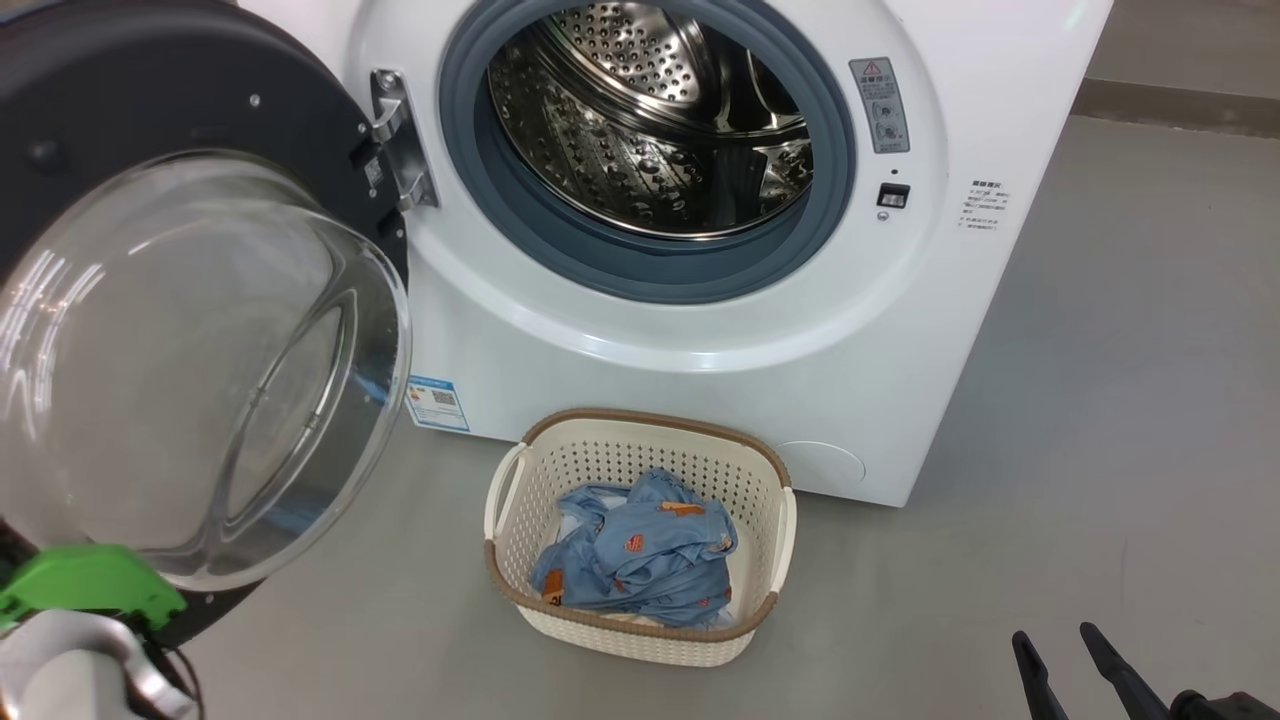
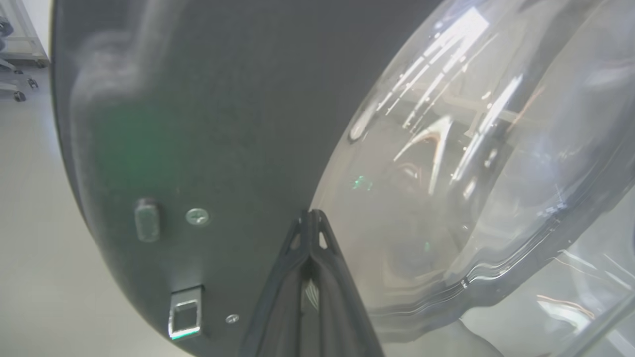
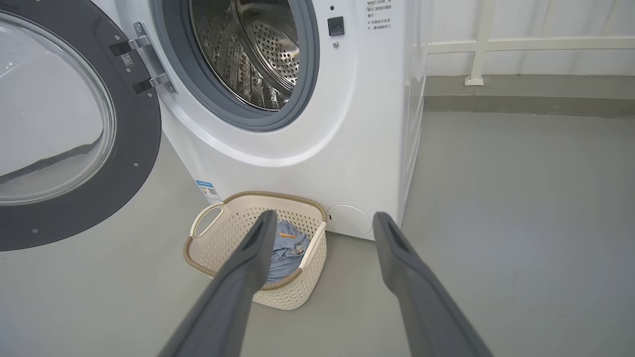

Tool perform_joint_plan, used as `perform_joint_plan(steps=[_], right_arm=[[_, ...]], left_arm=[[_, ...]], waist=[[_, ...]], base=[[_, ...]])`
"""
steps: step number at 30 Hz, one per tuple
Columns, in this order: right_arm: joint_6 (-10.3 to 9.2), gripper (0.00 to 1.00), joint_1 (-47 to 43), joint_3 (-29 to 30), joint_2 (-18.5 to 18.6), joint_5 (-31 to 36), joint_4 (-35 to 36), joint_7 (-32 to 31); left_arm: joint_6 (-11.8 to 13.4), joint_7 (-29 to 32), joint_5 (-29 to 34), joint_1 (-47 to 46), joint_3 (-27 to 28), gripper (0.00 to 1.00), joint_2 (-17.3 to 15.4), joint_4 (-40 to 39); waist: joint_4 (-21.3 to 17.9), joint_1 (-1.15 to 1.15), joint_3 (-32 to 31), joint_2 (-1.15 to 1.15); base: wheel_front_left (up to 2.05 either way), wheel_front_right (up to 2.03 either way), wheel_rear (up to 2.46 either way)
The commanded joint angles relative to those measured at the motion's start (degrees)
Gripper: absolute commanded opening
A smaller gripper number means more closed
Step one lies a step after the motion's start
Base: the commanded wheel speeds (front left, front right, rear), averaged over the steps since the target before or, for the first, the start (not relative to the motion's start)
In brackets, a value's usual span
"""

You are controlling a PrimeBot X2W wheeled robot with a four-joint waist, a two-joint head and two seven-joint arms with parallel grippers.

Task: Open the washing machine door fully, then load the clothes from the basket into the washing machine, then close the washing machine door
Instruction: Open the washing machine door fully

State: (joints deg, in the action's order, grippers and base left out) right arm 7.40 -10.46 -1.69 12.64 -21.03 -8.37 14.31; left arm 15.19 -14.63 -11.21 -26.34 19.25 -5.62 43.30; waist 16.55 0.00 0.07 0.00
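Head view takes in the washing machine [image 1: 700, 340], a white front-loader on the grey floor [image 1: 1100, 450], its steel drum [image 1: 650, 120] bare, with nothing inside that I can see. The washing machine door [image 1: 180, 110] is swung out on its hinge [image 1: 400, 140] to the robot's left. Its inner face and bulging glass bowl [image 1: 190, 370] are turned toward the camera, well apart from the grey seal [image 1: 650, 270]. Just in front of the machine, below the opening, the basket [image 1: 650, 418] sits upright on the floor. The clothes [image 1: 640, 555] lie bunched in its bottom: light blue fabric with small orange prints, a little white cloth showing beneath. In the left wrist view the left gripper [image 2: 310, 220] has its two fingers pressed together with nothing between them. The joined tip is right at the door's inner face, where the black ring meets the glass; whether it truly touches I cannot tell. The right gripper [image 1: 1055, 640] hangs at the lower right, fingers spread wide and empty, off to the side of the basket. My reading is that the first step, opening the door fully, is in hand and close to done, with loading not yet begun. The next move would call for the left arm to back off the door without dragging it toward shut. One gripper would then come down over the basket and pinch a good fold of the blue cloth, since soft garments slip, trail and may snag on the seal on the way into the drum.
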Motion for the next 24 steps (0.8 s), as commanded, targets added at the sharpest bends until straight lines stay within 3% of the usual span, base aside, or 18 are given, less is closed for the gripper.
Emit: perform_joint_plan(steps=[1,13,24], right_arm=[[0.09,1.00,1.84,-1.43,0.92,-0.55,1.04,0.69],[0.09,1.00,1.98,-1.74,0.41,-0.62,0.81,0.69],[0.09,1.00,1.81,-1.27,-0.10,-0.54,0.91,0.69]], left_arm=[[1.05,-0.37,1.31,-2.33,1.18,0.00,-0.93,-1.69],[5.82,-0.37,3.04,-2.47,-2.79,0.00,2.67,-4.16],[1.28,-0.37,2.58,-2.01,-1.61,0.00,2.72,-4.54]], waist=[[0.16,0.00,-0.16,0.00],[0.57,0.00,-0.87,0.00],[1.30,0.00,-0.99,0.00]], base=[[0.00,0.00,0.00],[0.00,0.00,0.00],[0.00,0.00,0.00]])
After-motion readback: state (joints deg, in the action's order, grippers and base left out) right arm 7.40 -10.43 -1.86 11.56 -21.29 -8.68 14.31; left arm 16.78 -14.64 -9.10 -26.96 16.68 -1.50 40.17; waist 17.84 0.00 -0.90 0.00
